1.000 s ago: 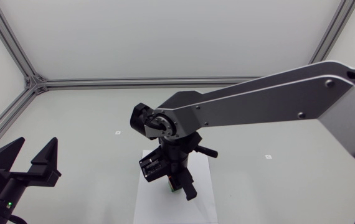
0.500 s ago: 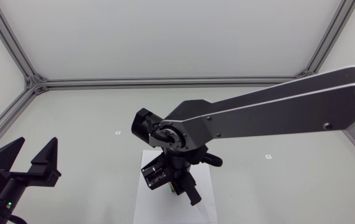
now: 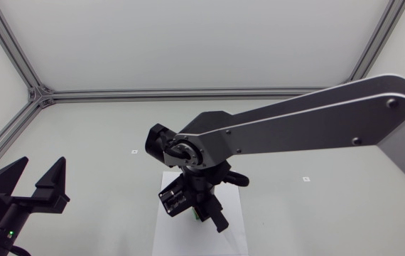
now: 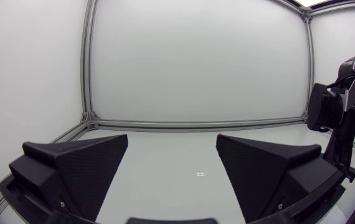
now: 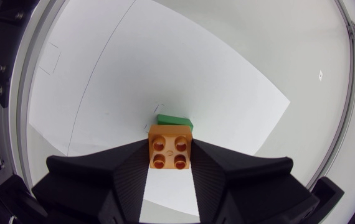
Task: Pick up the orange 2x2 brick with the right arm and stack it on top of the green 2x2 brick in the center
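In the right wrist view the orange 2x2 brick (image 5: 170, 142), studs showing, sits between the two black fingers of my right gripper (image 5: 170, 155), which is shut on it. Just ahead of and below it the green 2x2 brick (image 5: 175, 122) rests on the white sheet (image 5: 196, 81). Seen from the head view, my right gripper (image 3: 206, 211) hangs over the sheet (image 3: 234, 229) at the table's centre and hides the orange brick; only a sliver of the green brick (image 3: 196, 212) shows. My left gripper (image 3: 39, 186) stands open and empty at the near left.
Grey frame rails (image 3: 188, 93) border the table at the back and sides. Small white marks (image 3: 135, 151) lie on the tabletop beside the sheet. In the left wrist view my right arm (image 4: 342, 118) stands off to the side, beyond the open left gripper (image 4: 171, 168).
My right arm's wrist has sunk a little toward the sheet and shifted slightly, still holding the orange brick. The left arm has not moved.
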Controlling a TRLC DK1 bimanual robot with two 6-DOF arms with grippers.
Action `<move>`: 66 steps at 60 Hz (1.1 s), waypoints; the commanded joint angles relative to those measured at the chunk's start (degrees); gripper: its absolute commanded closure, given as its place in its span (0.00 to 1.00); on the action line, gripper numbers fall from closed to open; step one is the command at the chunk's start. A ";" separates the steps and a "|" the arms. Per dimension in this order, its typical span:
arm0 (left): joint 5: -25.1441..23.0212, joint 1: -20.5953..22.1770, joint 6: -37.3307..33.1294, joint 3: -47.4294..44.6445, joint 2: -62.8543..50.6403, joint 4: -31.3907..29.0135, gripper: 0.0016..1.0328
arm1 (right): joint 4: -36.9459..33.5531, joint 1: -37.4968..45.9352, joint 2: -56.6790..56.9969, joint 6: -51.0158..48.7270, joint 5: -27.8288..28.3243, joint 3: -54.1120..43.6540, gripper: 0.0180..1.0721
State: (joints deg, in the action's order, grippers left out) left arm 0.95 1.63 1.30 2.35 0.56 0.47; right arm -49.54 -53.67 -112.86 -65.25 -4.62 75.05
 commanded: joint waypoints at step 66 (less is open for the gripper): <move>-0.16 -0.05 -0.33 -2.35 0.32 -0.65 0.04 | -4.43 3.84 -12.56 -1.54 6.12 -0.51 0.94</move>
State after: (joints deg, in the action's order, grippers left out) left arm 0.95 1.63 1.28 2.35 0.56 0.47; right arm -53.84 -50.94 -115.98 -67.33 0.80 79.96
